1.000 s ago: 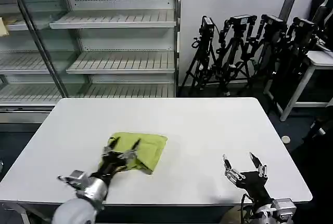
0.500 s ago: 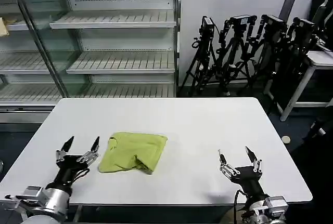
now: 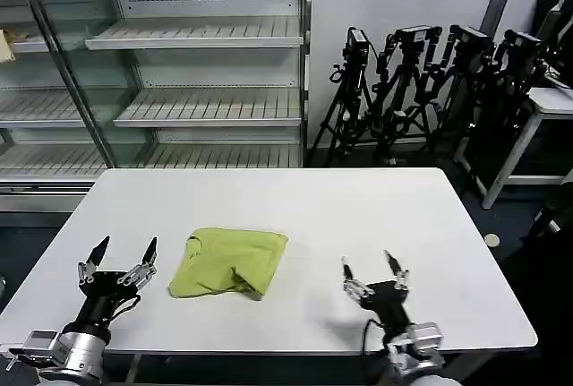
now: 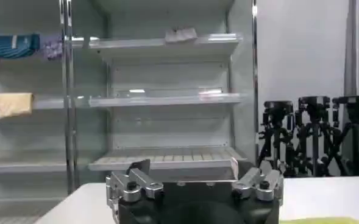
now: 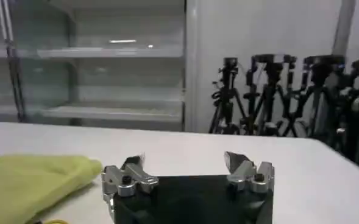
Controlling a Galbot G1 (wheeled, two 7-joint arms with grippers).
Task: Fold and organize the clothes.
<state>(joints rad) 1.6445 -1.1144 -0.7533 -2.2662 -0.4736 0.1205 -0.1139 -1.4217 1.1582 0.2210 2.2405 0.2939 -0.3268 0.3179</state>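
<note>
Head view, shirt: we are seeing one lime yellow-green shirt (image 3: 229, 262) lying folded into a rough rectangle on the white table (image 3: 358, 207), on the robot's left half, toward the near edge.
Head view, long axis: it is running from the near-left corner up to the far-right corner, with the small collar opening sitting at the far-left corner.
Head view, look: plain soft fabric, no print, a loose fold bunching along the near right edge.
Head view, left gripper (image 3: 118, 256): it is hovering just left of the shirt, apart from it, fingers spread wide and holding nothing.
Head view, right gripper (image 3: 374, 273): it is hovering over the near table, well to the right of the shirt, fingers spread and holding nothing.
Left wrist view: we are seeing the left gripper's fingers (image 4: 133, 182) apart, with a sliver of shirt (image 4: 322, 221) at the frame's corner.
Right wrist view: the right gripper's fingers (image 5: 130, 175) are standing apart; the shirt (image 5: 30, 182) is lying off to one side on the table.
</note>
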